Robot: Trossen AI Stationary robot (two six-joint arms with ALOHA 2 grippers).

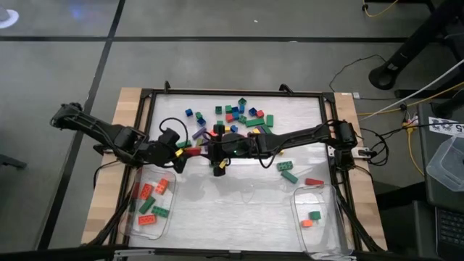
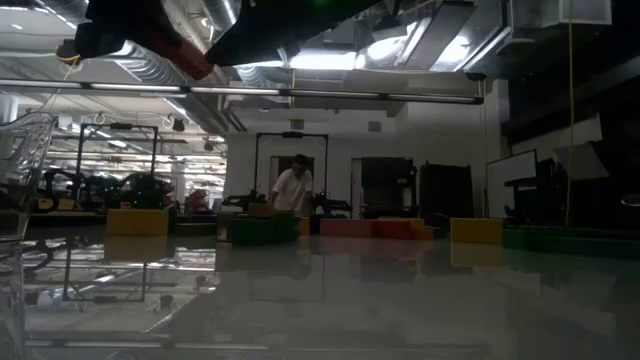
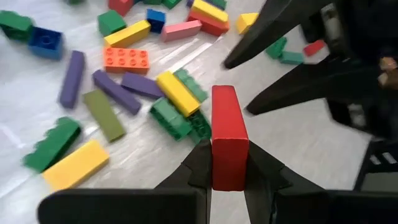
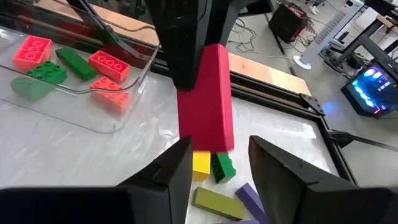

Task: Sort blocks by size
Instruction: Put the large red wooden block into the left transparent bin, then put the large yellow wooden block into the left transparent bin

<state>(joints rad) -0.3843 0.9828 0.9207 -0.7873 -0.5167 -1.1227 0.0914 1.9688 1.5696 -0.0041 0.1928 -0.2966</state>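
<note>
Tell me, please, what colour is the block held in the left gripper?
Red: the long block clamped in the left gripper, clearest in the left wrist view.

1. The long rectangular plastic block [image 3: 229, 137] between the left hand's dark fingers [image 3: 200, 163] is plain red.
2. A studded flat plastic brick [image 3: 126, 60] is orange.
3. Two slim plastic bars [image 3: 71, 78] are purple.
4. The right hand [image 4: 219, 168] is dark.

Both arms are reached inward over the middle of the bench, wrists nearly meeting. The left gripper [image 3: 229, 163] is closed, its fingers [image 3: 200, 165] clamped on either side of a red block [image 3: 229, 134] held lifted. The right gripper [image 4: 219, 163] is poised just beside it, fingers [image 4: 176, 167] parted, nothing gripped between them.
</note>
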